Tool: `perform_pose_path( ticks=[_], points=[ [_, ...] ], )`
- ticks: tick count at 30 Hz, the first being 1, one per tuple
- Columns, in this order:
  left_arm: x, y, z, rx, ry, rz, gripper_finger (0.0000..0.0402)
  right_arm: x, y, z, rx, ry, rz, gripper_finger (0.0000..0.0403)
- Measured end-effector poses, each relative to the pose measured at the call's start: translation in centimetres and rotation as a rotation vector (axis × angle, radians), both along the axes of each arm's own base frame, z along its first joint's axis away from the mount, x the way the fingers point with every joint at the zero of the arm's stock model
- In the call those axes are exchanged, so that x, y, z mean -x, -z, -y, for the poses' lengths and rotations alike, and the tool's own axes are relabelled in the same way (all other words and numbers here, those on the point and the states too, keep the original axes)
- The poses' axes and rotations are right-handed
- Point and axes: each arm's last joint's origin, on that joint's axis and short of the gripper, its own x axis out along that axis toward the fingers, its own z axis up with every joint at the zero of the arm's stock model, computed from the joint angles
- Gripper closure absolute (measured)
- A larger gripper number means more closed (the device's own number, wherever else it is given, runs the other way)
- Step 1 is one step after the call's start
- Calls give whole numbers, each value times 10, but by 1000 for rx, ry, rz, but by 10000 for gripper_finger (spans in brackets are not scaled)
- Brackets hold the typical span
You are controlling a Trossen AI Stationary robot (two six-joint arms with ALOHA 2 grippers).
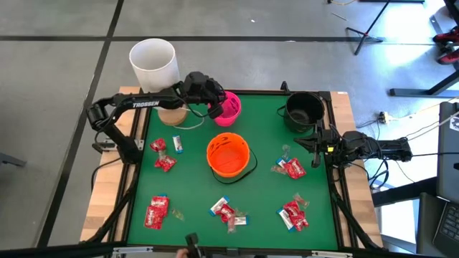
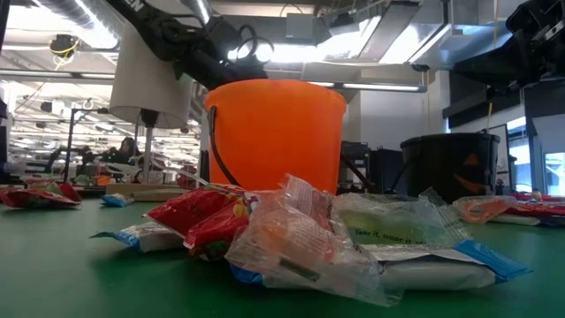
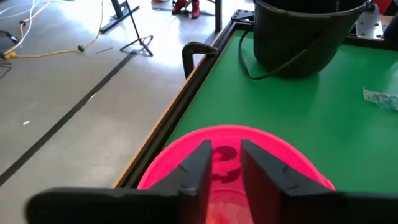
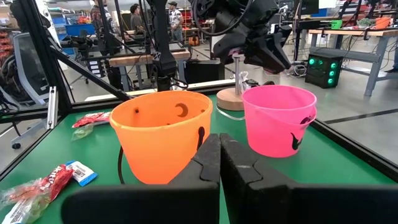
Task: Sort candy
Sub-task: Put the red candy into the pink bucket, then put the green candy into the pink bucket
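Left gripper (image 1: pixel 224 107) hangs right over the pink bucket (image 1: pixel 229 109), fingers a narrow gap apart with nothing seen between them, so this looks like the drop step of the sort, or just past it. Next up, I'd judge, is a swing back across the mat to pick another piece. Candy (image 1: pixel 226 213) lies well apart from that claw: red wrapped sweets near the front edge, more clusters left (image 1: pixel 163 162) and right (image 1: pixel 290 168) of the orange bucket (image 1: pixel 228 155). Right gripper (image 1: pixel 313 145) waits by the right edge, fingers pressed together, empty, the black bucket (image 1: pixel 304 109) beyond it
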Motion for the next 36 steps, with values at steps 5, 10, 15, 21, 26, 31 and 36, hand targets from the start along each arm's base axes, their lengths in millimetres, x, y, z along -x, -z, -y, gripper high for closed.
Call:
perform_pose_path(
  ticks=[5,10,15,21,26,31,36],
  points=[
    [1,-1,-1,12,-13,8,268,0,0,0,0,0,0,402],
    [7,-18,9,20,-14,45,249,0,0,0,0,0,0,402],
    [19,-46,36,-33,9,41,247,0,0,0,0,0,0,402],
    [36,-73,74,-135,-72,-15,246,0,0,0,0,0,0,402],
    [54,-74,107,-124,-137,-159,246,0,0,0,0,0,0,402],
    [75,-66,136,-13,-140,-316,246,0,0,0,0,0,0,402],
    [89,-61,158,86,-148,-399,246,0,0,0,0,0,0,402]
  ],
)
